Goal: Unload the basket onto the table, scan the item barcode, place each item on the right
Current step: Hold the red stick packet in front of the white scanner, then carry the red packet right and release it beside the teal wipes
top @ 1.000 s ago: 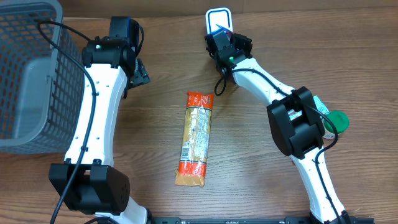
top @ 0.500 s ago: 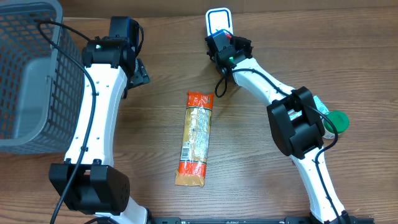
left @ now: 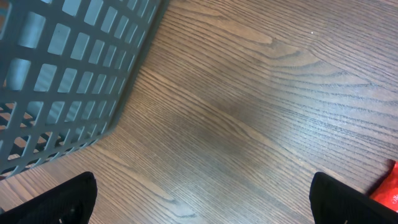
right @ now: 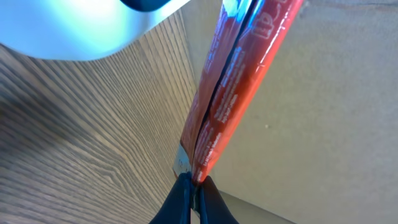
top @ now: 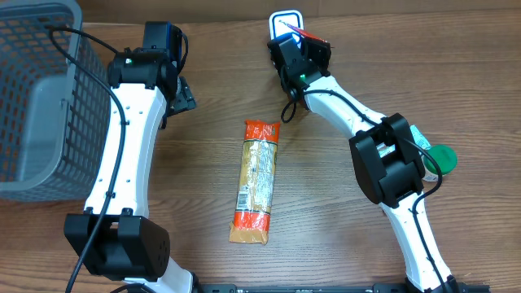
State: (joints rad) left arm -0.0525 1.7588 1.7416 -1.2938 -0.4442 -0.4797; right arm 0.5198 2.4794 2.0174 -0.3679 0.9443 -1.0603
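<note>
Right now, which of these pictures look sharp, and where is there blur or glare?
Overhead view: evenly lit and sharp, with only soft shadows on the table. Left wrist view: the wood grain is crisp, and the left fingers are dark blurs in the bottom corners. Right wrist view: the white device is blown out and unfocused, and the red packet is slightly soft close up.

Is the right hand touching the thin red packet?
Touching. The right wrist view shows the right hand pinched shut on the lower edge of the red packet.

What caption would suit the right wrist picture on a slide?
Right gripper shut on a thin red packet, seen edge-on against the wooden table.
</note>
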